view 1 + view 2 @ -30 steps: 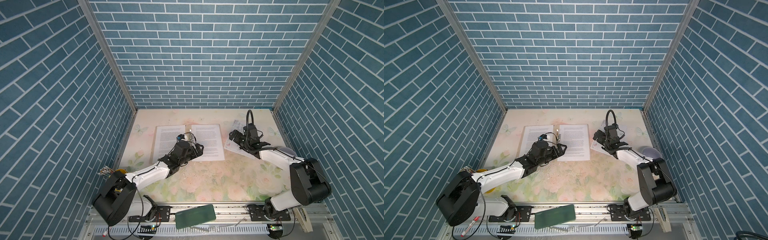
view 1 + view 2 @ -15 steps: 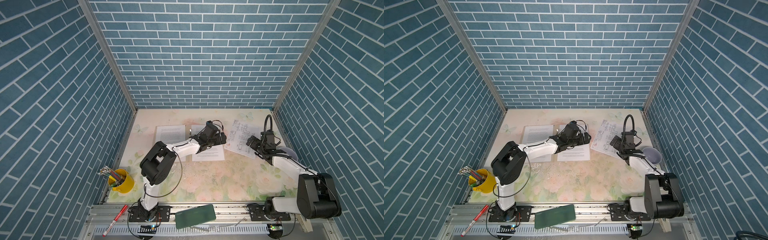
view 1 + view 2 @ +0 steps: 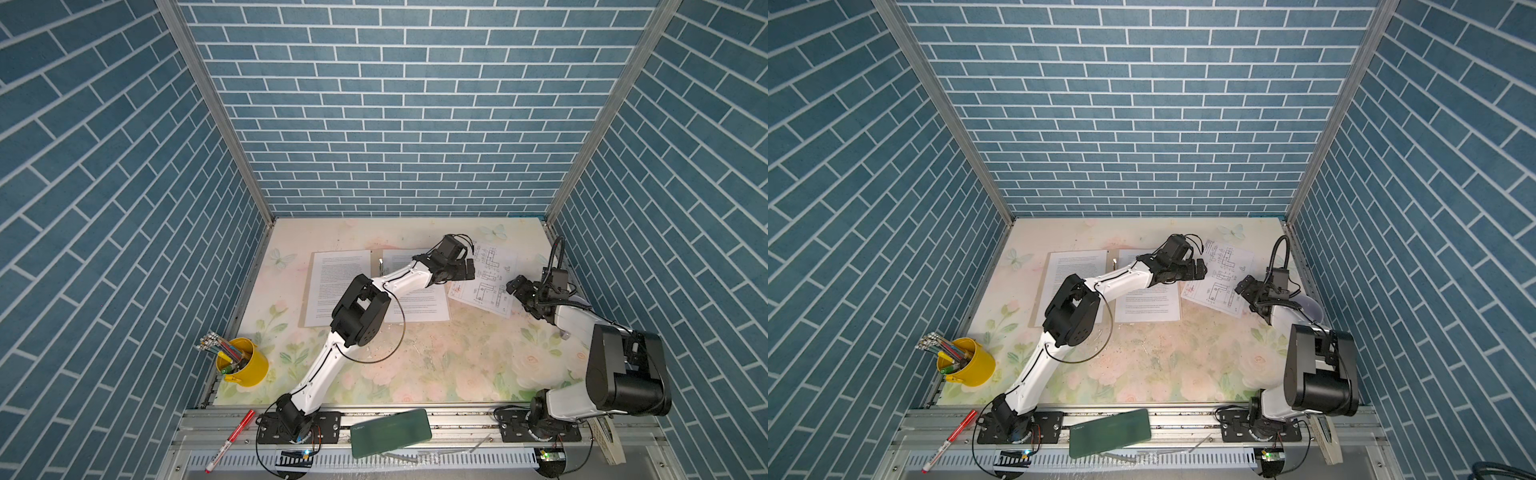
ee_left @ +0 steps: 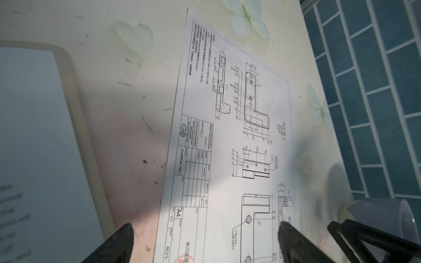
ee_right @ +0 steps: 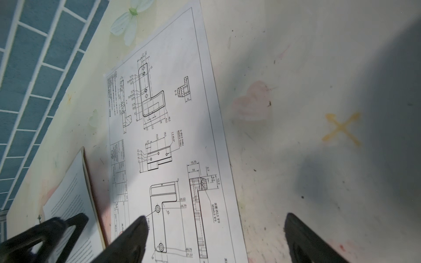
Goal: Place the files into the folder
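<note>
Moved since a second ago: left pincer (image 3: 468, 270) off the folder (image 3: 306, 291) to the diagram sheet's (image 3: 490, 291) left edge, right pincer (image 3: 512, 286) back to its right edge. Both spread wide, gripping nothing. Two text sheets (image 3: 338, 274) flat on the open folder; diagram sheet just beside it on the surface (image 3: 415, 365).

pretty clearly a robot lab test cell, booth walled in by blue brick-pattern panels (image 3: 395, 104) across the upper frame, floral tabletop (image 3: 436, 365) mid-frame, robot arms (image 3: 320, 374) bolted onto an aluminium rail (image 3: 457, 419) along the bottom
</note>
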Robot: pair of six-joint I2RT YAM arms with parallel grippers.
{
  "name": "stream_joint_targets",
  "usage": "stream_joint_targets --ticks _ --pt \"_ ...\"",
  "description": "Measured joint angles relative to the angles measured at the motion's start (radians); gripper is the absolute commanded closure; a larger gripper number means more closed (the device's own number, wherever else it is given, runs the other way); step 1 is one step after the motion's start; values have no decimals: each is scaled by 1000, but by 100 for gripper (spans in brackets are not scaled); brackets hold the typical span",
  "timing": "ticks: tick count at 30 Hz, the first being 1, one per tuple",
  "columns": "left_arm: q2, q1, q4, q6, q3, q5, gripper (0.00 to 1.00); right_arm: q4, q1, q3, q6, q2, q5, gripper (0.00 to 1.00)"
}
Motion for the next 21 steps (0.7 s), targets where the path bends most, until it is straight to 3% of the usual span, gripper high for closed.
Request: stream_joint_targets --ticks 8,21 --pt "98 -18 -140 26 165 -5 0 18 -27 9 -4 76 -83 13" --pt "98 -45 -214 33 185 -8 0 58 -33 96 -7 188 -177 17"
